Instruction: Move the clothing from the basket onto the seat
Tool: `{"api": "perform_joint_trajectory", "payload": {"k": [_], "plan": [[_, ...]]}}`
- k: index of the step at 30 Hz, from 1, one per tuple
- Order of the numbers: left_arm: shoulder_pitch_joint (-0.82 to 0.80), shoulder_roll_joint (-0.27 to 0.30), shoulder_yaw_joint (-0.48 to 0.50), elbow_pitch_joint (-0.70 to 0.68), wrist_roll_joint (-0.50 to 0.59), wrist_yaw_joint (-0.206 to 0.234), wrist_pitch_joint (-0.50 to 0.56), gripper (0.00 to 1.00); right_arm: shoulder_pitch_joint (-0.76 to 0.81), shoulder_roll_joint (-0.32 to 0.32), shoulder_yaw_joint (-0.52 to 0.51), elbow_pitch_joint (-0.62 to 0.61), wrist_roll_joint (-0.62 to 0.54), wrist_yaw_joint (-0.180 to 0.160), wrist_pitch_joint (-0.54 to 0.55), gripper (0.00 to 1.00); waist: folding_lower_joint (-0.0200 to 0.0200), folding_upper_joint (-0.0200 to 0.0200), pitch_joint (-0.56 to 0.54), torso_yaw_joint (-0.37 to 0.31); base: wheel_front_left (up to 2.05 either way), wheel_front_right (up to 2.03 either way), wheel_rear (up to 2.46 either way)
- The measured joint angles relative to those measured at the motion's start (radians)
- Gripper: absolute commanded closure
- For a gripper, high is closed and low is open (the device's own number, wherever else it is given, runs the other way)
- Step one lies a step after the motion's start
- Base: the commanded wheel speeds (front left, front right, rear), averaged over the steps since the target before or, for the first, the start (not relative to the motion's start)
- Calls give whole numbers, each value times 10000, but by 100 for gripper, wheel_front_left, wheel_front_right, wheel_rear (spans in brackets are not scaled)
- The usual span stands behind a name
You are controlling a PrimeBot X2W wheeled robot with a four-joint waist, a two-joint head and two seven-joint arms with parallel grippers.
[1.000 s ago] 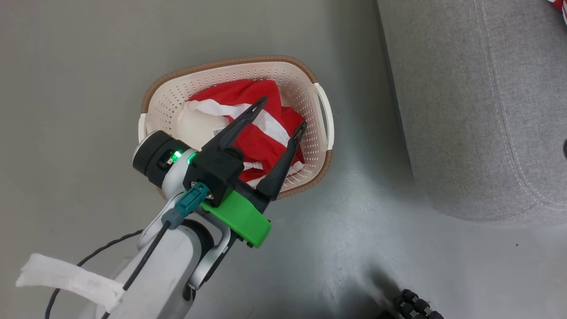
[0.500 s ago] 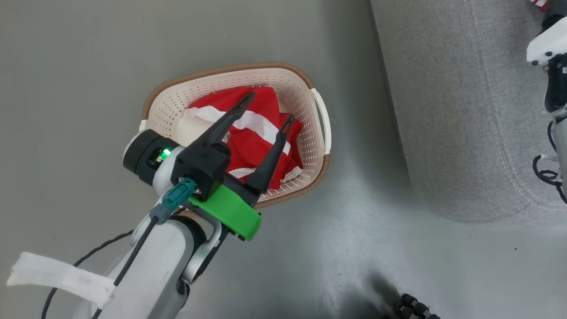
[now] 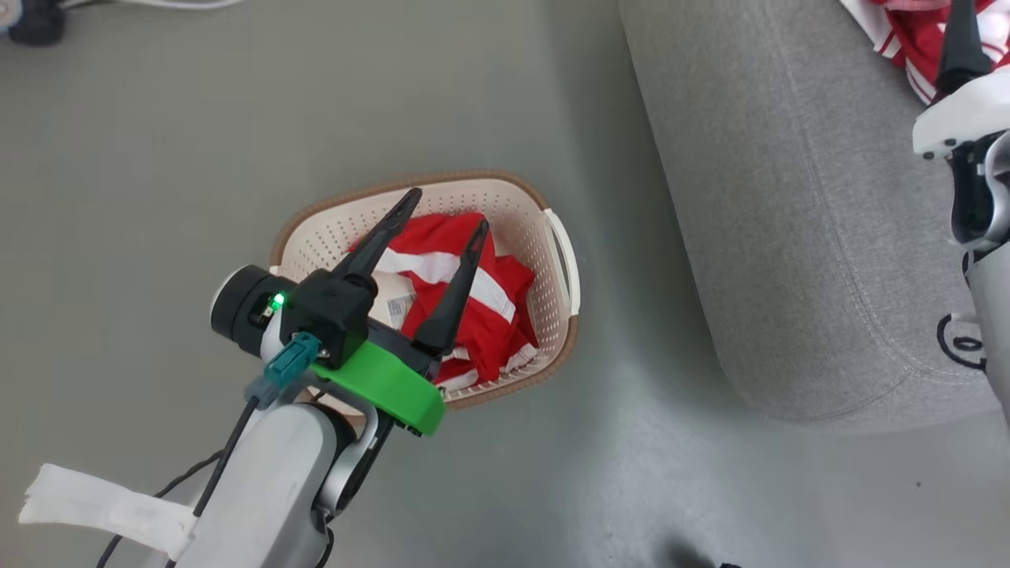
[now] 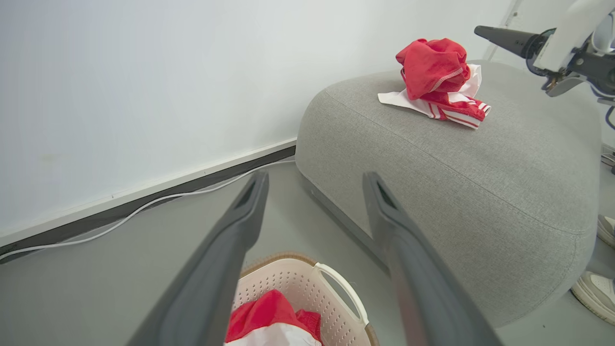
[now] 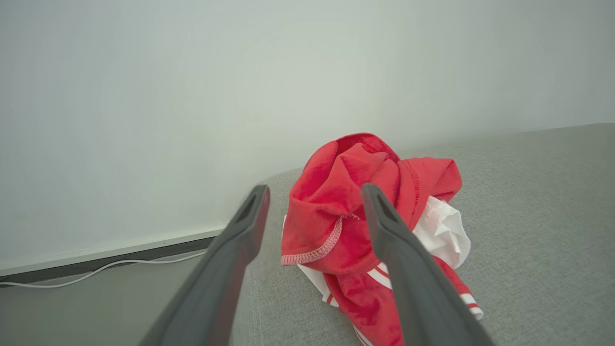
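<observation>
Hovering above the cream perforated plastic basket (image 3: 517,207), left gripper (image 3: 448,207) spread, empty. Soft red-and-white fabric clothing (image 3: 497,323) lies bunched toward the basket's seat-side wall. Suggest descending onto the bunch's middle, closing deep. Near the crumpled red garment (image 5: 355,163) on the light-grey upholstered seat (image 5: 528,192), right gripper (image 5: 314,188) spread too.

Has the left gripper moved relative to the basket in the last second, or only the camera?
Yes. Against the basket, the left gripper has shifted towards its far rim and leftwards in the head view; it is open above the clothing.
</observation>
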Motion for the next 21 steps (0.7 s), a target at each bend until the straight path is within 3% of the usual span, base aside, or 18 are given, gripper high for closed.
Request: {"api": "perform_joint_trajectory", "payload": {"k": [5, 16, 21], "plan": [[182, -50, 217, 324, -186, 29, -314, 0, 547, 113, 38, -395, -75, 188, 2, 0, 0, 0, -518, 38, 0, 0, 0], [1164, -81, 1294, 1304, -673, 711, -1072, 0, 2103, 775, 426, -1409, -198, 642, 0, 0, 0, 0, -2135, 462, 0, 0, 0], [1748, -59, 1724, 1559, -953, 842, -1145, 0, 2890, 1141, 650, -1595, -219, 688, 2, 0, 0, 0, -2801, 751, 0, 0, 0]]}}
